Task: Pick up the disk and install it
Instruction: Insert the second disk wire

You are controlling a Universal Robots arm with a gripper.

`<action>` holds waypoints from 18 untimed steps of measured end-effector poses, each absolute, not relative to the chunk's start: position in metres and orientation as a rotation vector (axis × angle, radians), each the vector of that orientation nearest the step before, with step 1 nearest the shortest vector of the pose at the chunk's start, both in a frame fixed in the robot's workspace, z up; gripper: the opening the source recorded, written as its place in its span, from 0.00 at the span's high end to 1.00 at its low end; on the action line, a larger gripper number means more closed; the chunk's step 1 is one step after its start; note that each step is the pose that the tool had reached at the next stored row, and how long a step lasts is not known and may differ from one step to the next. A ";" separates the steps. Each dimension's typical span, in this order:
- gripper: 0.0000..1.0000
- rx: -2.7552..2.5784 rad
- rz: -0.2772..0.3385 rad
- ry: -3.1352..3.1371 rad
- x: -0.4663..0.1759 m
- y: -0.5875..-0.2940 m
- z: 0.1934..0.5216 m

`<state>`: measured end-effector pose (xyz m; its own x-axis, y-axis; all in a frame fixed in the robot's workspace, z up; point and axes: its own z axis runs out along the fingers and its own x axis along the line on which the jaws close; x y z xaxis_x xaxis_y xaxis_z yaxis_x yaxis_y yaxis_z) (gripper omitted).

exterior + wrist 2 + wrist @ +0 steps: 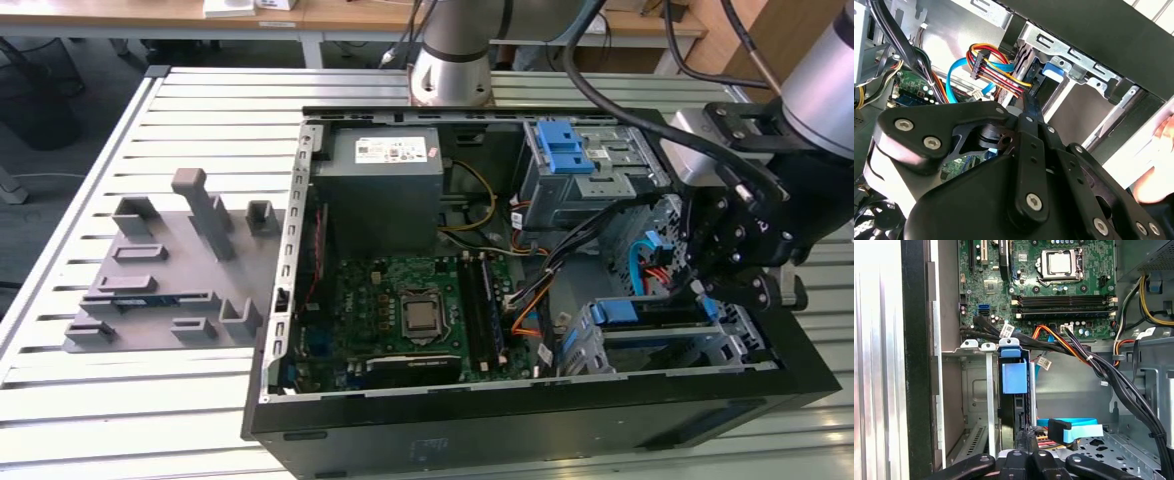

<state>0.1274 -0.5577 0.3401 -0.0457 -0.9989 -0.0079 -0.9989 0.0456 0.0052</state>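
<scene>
The disk (1015,405) is sitting on edge in the metal drive cage (985,390) at the lower middle of the first wrist view, blue rail tab (1014,377) up top; in the exterior view that cage sits at the case's lower right corner. The gripper (727,262) hangs right over it, jaws nearly together, though I can't tell if they're actually pinching the disk. Motherboard (414,315) sits center frame in the open computer case (534,425).

Disk (1015,390) upright in drive cage (976,390)
</scene>
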 end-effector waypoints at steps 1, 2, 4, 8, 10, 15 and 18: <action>0.89 -2.169 0.015 2.270 0.127 -0.558 0.340; 0.89 -2.169 0.015 2.270 0.127 -0.558 0.340; 0.89 -2.169 0.014 2.270 0.127 -0.558 0.340; 0.89 -2.169 0.014 2.270 0.126 -0.558 0.340; 0.89 -2.169 0.014 2.270 0.125 -0.558 0.341; 0.89 -2.168 0.014 2.270 0.125 -0.558 0.347; 0.89 -2.168 0.014 2.270 0.124 -0.558 0.349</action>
